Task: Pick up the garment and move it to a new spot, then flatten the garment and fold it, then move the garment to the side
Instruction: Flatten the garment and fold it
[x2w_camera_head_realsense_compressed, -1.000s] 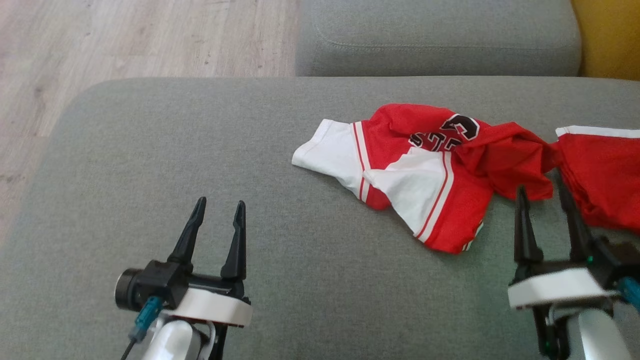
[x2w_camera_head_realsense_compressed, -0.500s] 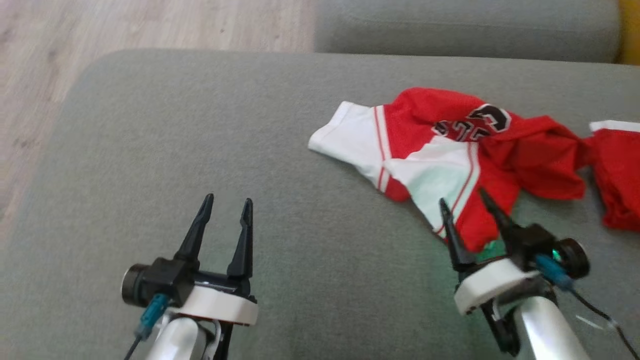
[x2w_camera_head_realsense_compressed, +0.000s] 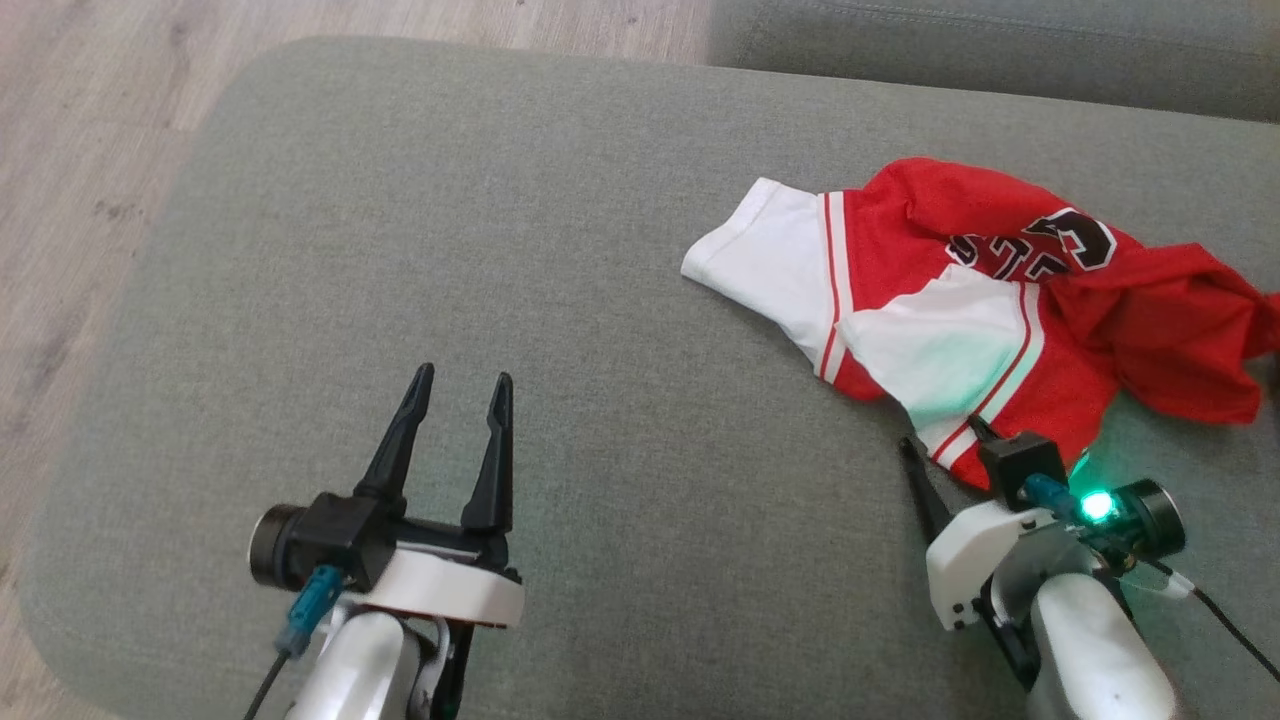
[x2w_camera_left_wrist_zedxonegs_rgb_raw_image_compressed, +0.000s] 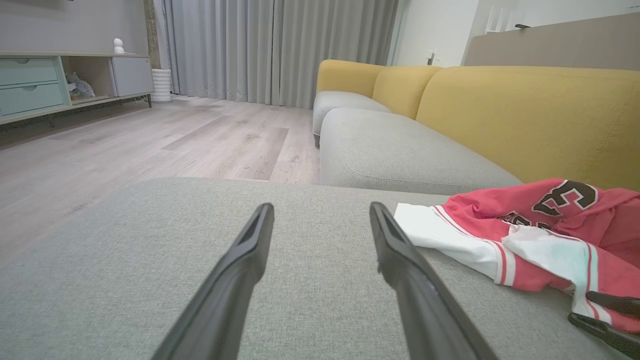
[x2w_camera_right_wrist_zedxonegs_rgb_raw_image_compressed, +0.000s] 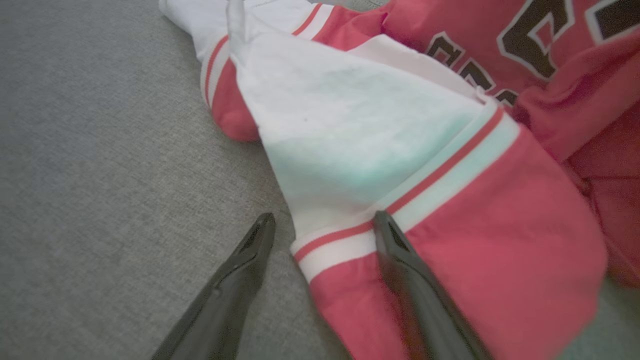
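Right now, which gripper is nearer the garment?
The right gripper: its open fingers straddle the garment at its striped edge. The left gripper hangs over bare cushion, apart from it.

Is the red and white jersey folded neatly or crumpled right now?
Crumpled: the jersey lies bunched on the grey cushion, red folds heaped over part of its lettering, one white end sticking out.

jaws: black, tapered | wrist plates (x2w_camera_head_realsense_compressed: 450, 602): white | connectors (x2w_camera_head_realsense_compressed: 310, 616): teal | forearms (x2w_camera_head_realsense_compressed: 1095, 650): silver
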